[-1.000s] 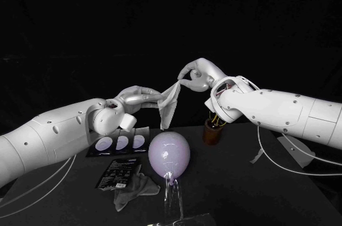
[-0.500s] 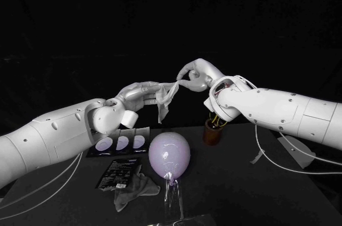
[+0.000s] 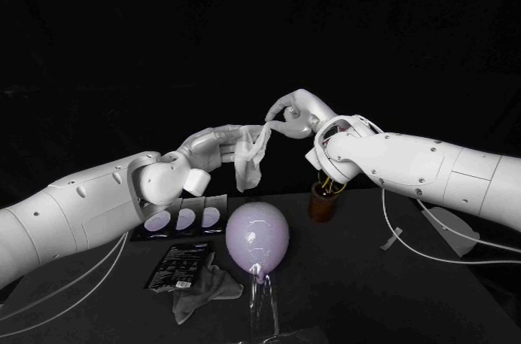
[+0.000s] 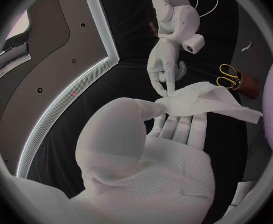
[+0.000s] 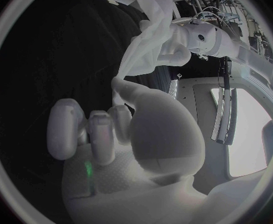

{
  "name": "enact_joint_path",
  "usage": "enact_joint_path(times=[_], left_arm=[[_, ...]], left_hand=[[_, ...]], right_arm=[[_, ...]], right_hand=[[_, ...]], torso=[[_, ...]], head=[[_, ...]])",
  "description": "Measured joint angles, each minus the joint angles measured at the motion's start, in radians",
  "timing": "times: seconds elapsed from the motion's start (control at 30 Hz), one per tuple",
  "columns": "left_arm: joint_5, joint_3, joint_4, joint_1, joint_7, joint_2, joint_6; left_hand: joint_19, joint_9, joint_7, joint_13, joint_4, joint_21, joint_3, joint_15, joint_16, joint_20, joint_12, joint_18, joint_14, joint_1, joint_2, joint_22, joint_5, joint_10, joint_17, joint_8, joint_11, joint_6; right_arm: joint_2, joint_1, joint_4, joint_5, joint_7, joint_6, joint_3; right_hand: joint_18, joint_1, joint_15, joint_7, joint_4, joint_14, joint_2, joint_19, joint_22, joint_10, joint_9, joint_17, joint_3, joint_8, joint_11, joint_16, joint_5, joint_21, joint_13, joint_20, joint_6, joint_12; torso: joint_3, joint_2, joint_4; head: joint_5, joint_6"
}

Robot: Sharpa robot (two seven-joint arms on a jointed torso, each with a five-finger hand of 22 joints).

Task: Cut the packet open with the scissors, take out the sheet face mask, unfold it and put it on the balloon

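Head view: limp, creased face mask [image 3: 250,165] dangles.

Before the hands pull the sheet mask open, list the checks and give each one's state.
1. Right hand pinches the sheet mask at its top corner: ok.
2. Left hand holds the mask between thumb and fingers: ok.
3. Mask unfolded flat: not ok, it hangs bunched in a narrow strip.
4. Mask hangs clear of the balloon and the table: ok.
5. Balloon upright below the hands: ok.
6. Eye and mouth holes the right way up: cannot tell.
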Motion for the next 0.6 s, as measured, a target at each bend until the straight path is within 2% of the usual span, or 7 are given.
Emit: enact_joint_path(times=[0.13, 0.27, 0.33, 0.4, 0.5, 0.57, 0.6], left_arm=[[0.007, 0.0, 0.003, 0.0, -0.019, -0.001, 0.006], [0.014, 0.0, 0.005, 0.0, -0.036, -0.002, 0.009], [0.017, 0.0, 0.006, 0.0, -0.043, -0.003, 0.009], [0.02, 0.0, 0.006, 0.0, -0.048, -0.003, 0.009], [0.022, 0.0, 0.008, 0.0, -0.055, -0.004, 0.009], [0.024, 0.0, 0.01, 0.0, -0.059, -0.005, 0.008], [0.025, 0.0, 0.01, 0.0, -0.061, -0.005, 0.008]], left_hand=[[0.01, 0.0, 0.0, 0.001, 0.0, 0.0, 0.002, 0.002, -0.004, -0.003, 0.0, 0.0, 0.009, 0.0, 0.0, -0.006, 0.0, -0.004, 0.001, 0.011, 0.004, -0.011], [0.016, 0.0, 0.0, 0.001, 0.0, 0.0, 0.002, -0.002, -0.008, 0.001, 0.0, 0.0, 0.012, -0.004, -0.004, -0.008, 0.0, -0.007, 0.001, 0.017, 0.0, -0.011], [0.019, 0.0, 0.0, 0.001, -0.002, 0.0, 0.005, -0.002, -0.008, -0.002, 0.0, 0.0, 0.012, -0.004, -0.004, -0.01, 0.0, -0.007, 0.001, 0.017, 0.0, -0.011], [0.019, 0.0, 0.0, 0.001, -0.002, 0.0, 0.005, -0.002, -0.008, -0.002, 0.0, 0.0, 0.012, -0.004, -0.004, -0.011, 0.0, -0.007, 0.001, 0.023, 0.0, -0.018], [0.021, 0.0, 0.0, 0.001, -0.002, 0.0, 0.005, -0.002, -0.008, 0.0, 0.0, 0.0, 0.012, -0.004, -0.004, -0.011, 0.0, -0.007, 0.001, 0.023, 0.0, -0.018], [0.023, 0.0, 0.0, 0.001, -0.002, 0.0, 0.005, -0.002, -0.008, 0.001, 0.0, 0.0, 0.019, -0.004, -0.004, -0.012, 0.0, -0.011, 0.002, 0.023, 0.004, -0.018], [0.023, 0.0, 0.0, 0.001, -0.002, 0.0, 0.005, -0.002, -0.008, 0.001, 0.0, 0.0, 0.019, -0.004, -0.004, -0.012, 0.0, -0.011, 0.002, 0.023, 0.004, -0.018]], right_arm=[[0.005, 0.0, -0.012, 0.015, 0.001, 0.002, 0.0], [0.005, 0.0, -0.021, 0.028, -0.004, 0.018, -0.001], [0.004, -0.001, -0.023, 0.034, -0.009, 0.033, -0.002], [0.002, -0.001, -0.024, 0.038, -0.015, 0.048, -0.003], [-0.004, -0.001, -0.024, 0.043, -0.023, 0.074, -0.005], [-0.01, -0.002, -0.024, 0.046, -0.032, 0.098, -0.007], [-0.013, -0.002, -0.024, 0.047, -0.036, 0.109, -0.008]], right_hand=[[0.002, 0.0, 0.002, 0.002, 0.0, -0.002, 0.0, -0.017, 0.0, -0.043, 0.007, 0.0, 0.0, 0.0, 0.005, 0.0, 0.0, -0.032, 0.004, 0.002, -0.018, -0.068], [0.025, 0.0, 0.01, 0.018, 0.013, -0.001, 0.0, -0.054, -0.001, -0.133, 0.006, 0.0, -0.013, -0.002, 0.017, -0.017, 0.0, -0.11, -0.036, 0.011, -0.064, -0.227], [0.037, -0.022, 0.033, 0.05, 0.022, 0.0, -0.021, -0.105, -0.001, -0.287, -0.02, 0.0, -0.022, -0.055, 0.049, -0.051, 0.0, -0.212, -0.174, 0.023, -0.135, -0.452], [0.041, -0.027, 0.047, 0.068, 0.024, 0.0, -0.026, -0.122, -0.001, -0.344, -0.031, -0.001, -0.023, -0.078, 0.06, -0.066, 0.0, -0.252, -0.236, 0.034, -0.155, -0.541], [0.052, -0.028, 0.06, 0.083, 0.027, -0.001, -0.041, -0.17, -0.001, -0.411, -0.048, -0.001, -0.026, -0.11, 0.075, -0.107, 0.0, -0.342, -0.314, 0.043, -0.19, -0.651], [0.078, -0.03, 0.075, 0.094, 0.033, -0.019, -0.061, -0.237, -0.001, -0.443, -0.065, -0.024, -0.032, -0.143, 0.086, -0.159, 0.0, -0.469, -0.374, 0.056, -0.219, -0.716], [0.08, -0.028, 0.076, 0.098, 0.034, -0.025, -0.064, -0.249, -0.001, -0.446, -0.068, -0.033, -0.033, -0.151, 0.087, -0.169, 0.0, -0.494, -0.388, 0.059, -0.223, -0.73]], torso=[[-0.0001, 0.0, 0.0004], [-0.0007, 0.0, 0.0005], [-0.0007, 0.0, 0.0005], [-0.0007, 0.0, 0.0005], [-0.0007, 0.0, 0.0005], [-0.0007, 0.0, 0.0003], [-0.0007, 0.0, 0.0001]], head=[[-0.001, 0.001], [-0.001, 0.002], [-0.001, 0.002], [0.0, 0.002], [0.001, 0.003], [0.002, 0.003], [0.002, 0.003]])
